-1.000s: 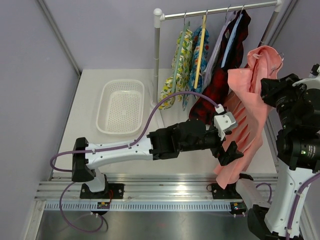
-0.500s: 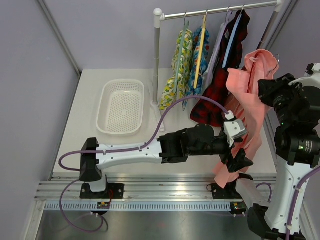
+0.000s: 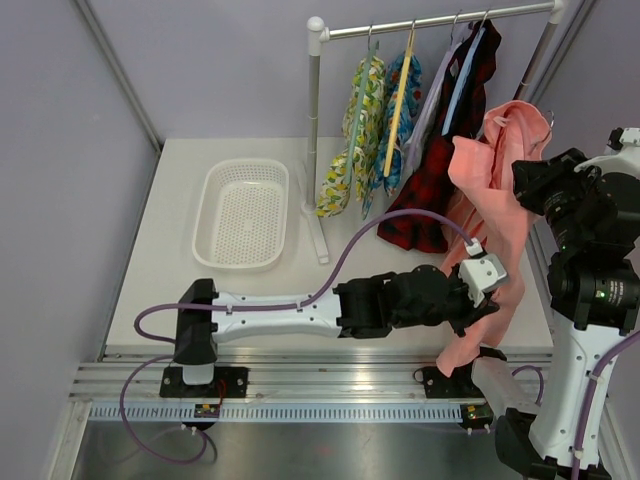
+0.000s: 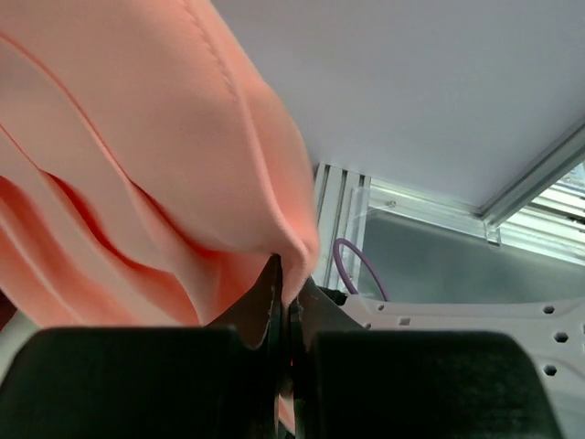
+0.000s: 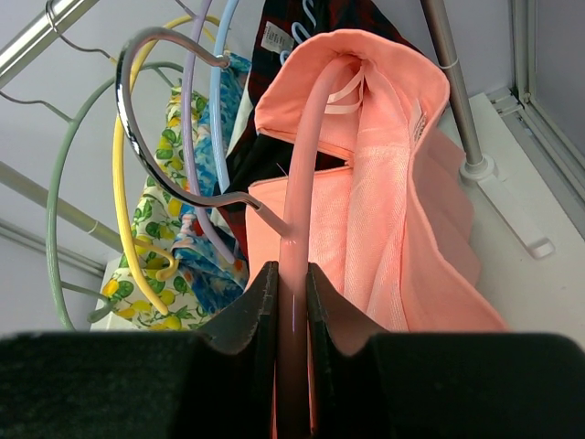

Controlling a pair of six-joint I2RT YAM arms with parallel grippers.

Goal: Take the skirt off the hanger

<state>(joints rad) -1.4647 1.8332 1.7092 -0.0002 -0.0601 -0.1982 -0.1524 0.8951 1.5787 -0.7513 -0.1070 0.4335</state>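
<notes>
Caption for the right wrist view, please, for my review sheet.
Right gripper clamps the pink hanger beside its grey hook, with the salmon skirt draped over the hanger's arm.

White arms (image 3: 270, 308), purple cables (image 3: 405, 212), black left pincer (image 4: 285, 306).

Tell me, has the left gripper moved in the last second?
Yes. The left gripper has shifted right, farther from the white basket, and closed on the skirt near its lower edge.
</notes>
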